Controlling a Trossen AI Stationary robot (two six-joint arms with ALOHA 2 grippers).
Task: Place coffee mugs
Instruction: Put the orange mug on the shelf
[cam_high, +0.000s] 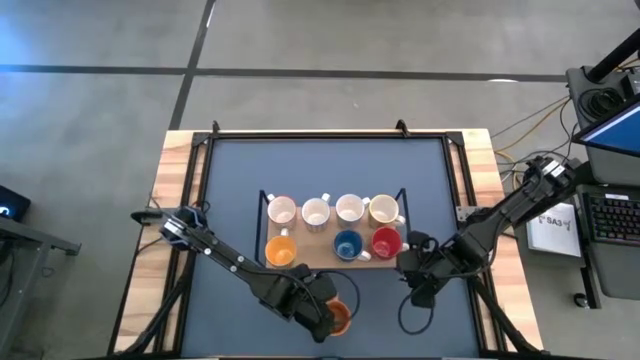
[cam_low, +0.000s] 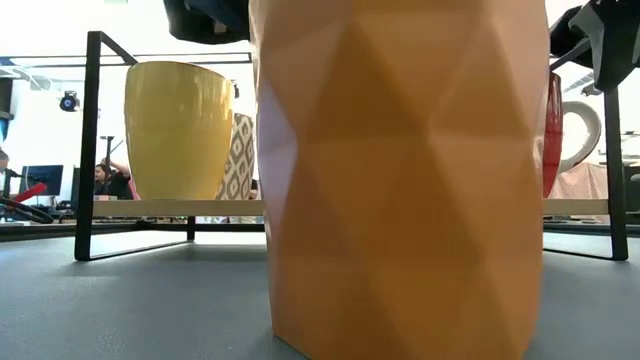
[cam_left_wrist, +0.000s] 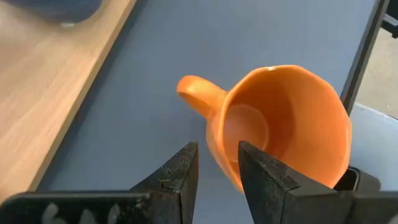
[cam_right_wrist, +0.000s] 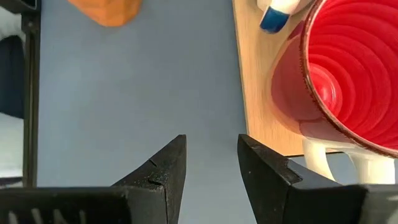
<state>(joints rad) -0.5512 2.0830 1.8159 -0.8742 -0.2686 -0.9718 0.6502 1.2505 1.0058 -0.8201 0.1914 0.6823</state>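
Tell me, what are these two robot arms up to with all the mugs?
They are setting coffee mugs on a wooden tray. Seven stand there already. The left gripper is at the last orange mug on the mat, fingers either side of its rim. The right gripper waits open beside the red mug.

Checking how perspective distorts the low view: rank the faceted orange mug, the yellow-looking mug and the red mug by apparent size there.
1. Faceted orange mug, largest, but nearest the camera.
2. Yellow-looking mug.
3. Red mug, mostly hidden, so unsure.
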